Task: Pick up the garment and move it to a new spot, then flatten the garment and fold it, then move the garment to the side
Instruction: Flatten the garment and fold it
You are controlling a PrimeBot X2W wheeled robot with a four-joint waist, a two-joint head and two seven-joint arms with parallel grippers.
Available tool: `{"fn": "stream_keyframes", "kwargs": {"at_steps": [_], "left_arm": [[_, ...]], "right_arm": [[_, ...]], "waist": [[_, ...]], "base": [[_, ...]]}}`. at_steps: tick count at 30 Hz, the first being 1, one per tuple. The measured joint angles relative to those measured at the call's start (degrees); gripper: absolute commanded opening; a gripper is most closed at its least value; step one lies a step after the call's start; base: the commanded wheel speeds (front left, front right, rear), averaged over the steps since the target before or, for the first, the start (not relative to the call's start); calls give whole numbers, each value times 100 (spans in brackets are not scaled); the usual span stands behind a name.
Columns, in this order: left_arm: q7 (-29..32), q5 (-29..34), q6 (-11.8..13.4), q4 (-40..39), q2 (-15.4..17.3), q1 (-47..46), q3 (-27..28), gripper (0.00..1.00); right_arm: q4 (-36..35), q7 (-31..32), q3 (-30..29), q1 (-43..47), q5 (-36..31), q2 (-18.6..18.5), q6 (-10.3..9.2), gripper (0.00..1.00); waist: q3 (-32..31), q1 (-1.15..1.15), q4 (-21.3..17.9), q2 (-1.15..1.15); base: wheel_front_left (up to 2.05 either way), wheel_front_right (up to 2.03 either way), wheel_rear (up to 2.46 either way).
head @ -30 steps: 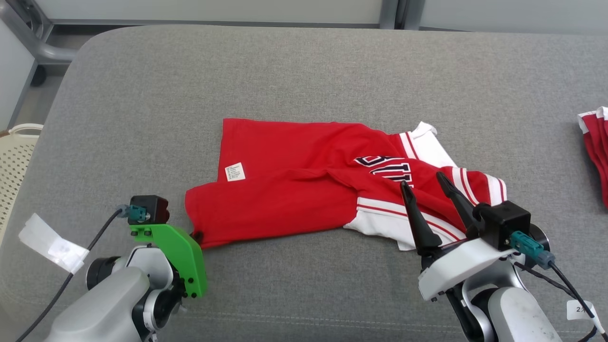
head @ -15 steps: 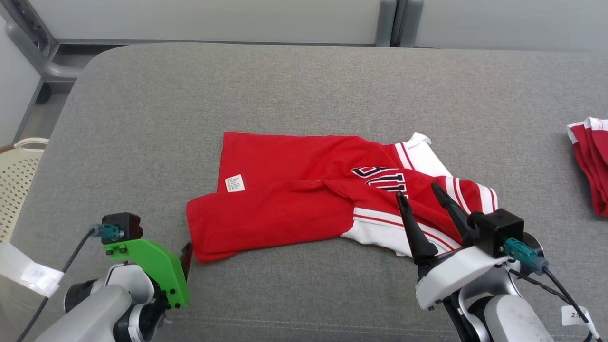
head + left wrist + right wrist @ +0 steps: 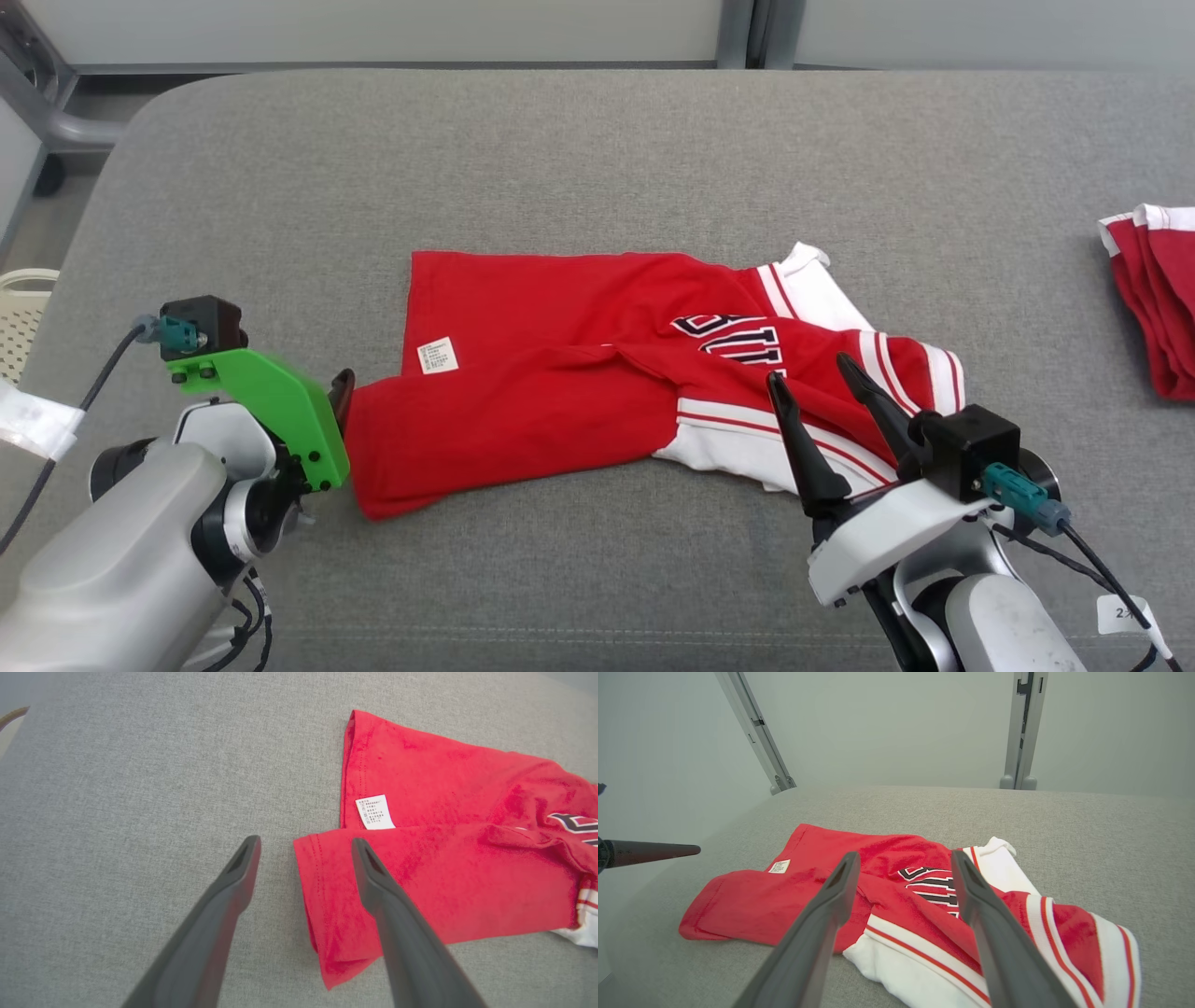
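Garment [image 3: 560, 401]: I'm targeting its hem [image 3: 310, 891], probably doubled.
Left claw [image 3: 304, 841]: I'm holding it open, straddling that hem.
Right claw [image 3: 904, 855]: hovering open, empty.

Grey woven-fabric padded surface with rounded corners [image 3: 597, 159] carries a crumpled red-and-white jersey shirt [image 3: 541, 420] near its middle and a second red-and-white cloth pile [image 3: 1158, 317] at the right edge, well apart.

A: Entry one, the red and white jersey [image 3: 523, 411]?
B: Soft knit cloth, matt. Its care label [image 3: 437, 356] is smooth and white; fabric or paper, cannot tell.
A: The grey cushion [image 3: 597, 159]?
B: Coarse woven cloth, matt.
A: Fingers [image 3: 397, 933] of the left gripper [image 3: 304, 842]?
B: Dark matt plastic, smooth. Its green bracket [image 3: 271, 411]: smooth plastic, slight sheen.
A: The upright post [image 3: 1020, 728]?
B: Grey painted metal, smooth.
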Motion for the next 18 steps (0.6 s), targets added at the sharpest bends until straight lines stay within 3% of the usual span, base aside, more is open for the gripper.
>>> {"fn": "stream_keyframes", "kwargs": {"at_steps": [7,18], "left_arm": [[573,-79,256,447,-68,-373,-40,100],[999,-210,301,644,-122,-420,-147,100]], "right_arm": [[-78,26,-48,-85,-71,0,0,100],[-158,32,-155,-121,-124,-1,0,100]], "waist": [[288,0,-200,0],[601,0,-424,0]], "base": [[0,0,0],[0,0,0]]}}
